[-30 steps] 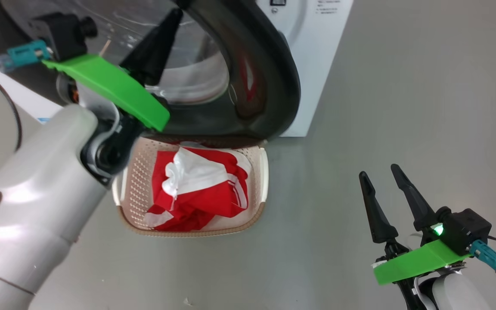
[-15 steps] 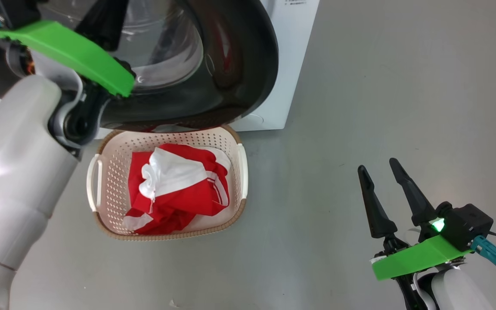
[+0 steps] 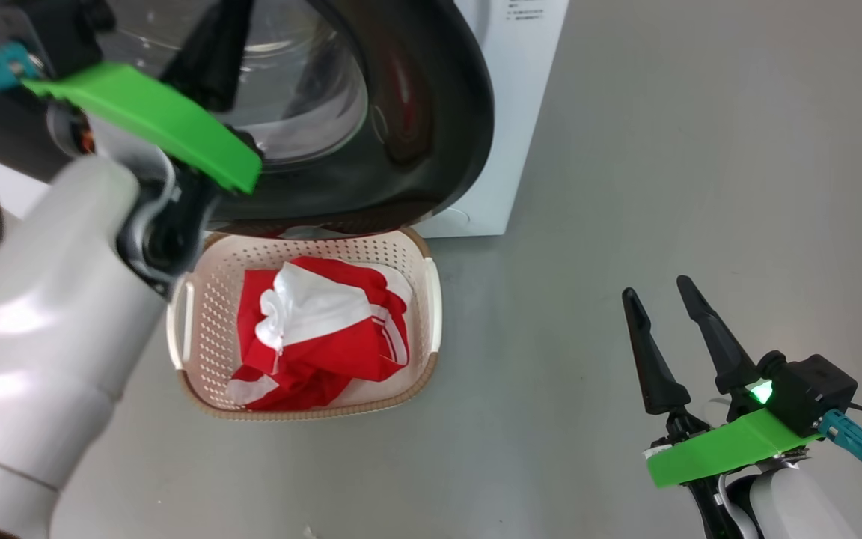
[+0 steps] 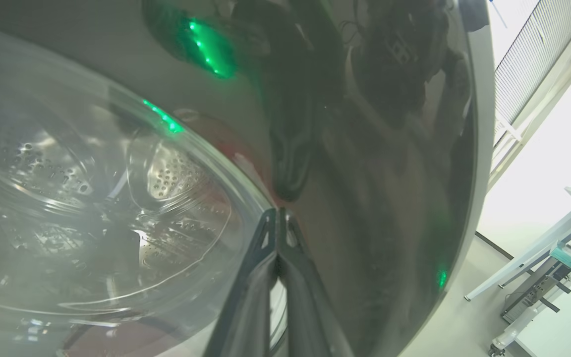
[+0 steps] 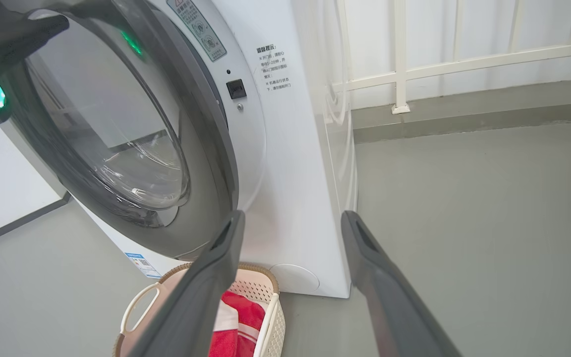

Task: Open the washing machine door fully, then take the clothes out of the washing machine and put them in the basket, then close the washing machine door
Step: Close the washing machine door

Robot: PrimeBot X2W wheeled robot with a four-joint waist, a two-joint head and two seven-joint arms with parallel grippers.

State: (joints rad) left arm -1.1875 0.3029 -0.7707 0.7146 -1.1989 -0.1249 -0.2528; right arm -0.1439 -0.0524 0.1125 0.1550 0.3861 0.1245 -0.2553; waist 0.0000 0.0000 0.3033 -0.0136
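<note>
**Door ajar, clothes in the basket**

Head view. The washing machine door (image 3: 438,135), black-rimmed with a clear glass centre, stands ajar at 11 o'clock. It is swung out from the white washing machine (image 3: 521,112) at 12 o'clock. Its lower rim overhangs the far edge of the basket (image 3: 433,299), which sits on the grey floor (image 3: 700,150) at 8 o'clock. The clothes (image 3: 326,344), red with white panels, lie crumpled inside the basket. The left gripper (image 4: 278,214) is closed, its two fingers pressed together with nothing between them. In the left wrist view, at 6 o'clock, its tips meet their own reflection on the door's black rim, just beside the glass. The right gripper (image 3: 657,290) is at 4 o'clock in the head view, well apart from the basket, jaws spread and empty above bare floor.
</note>
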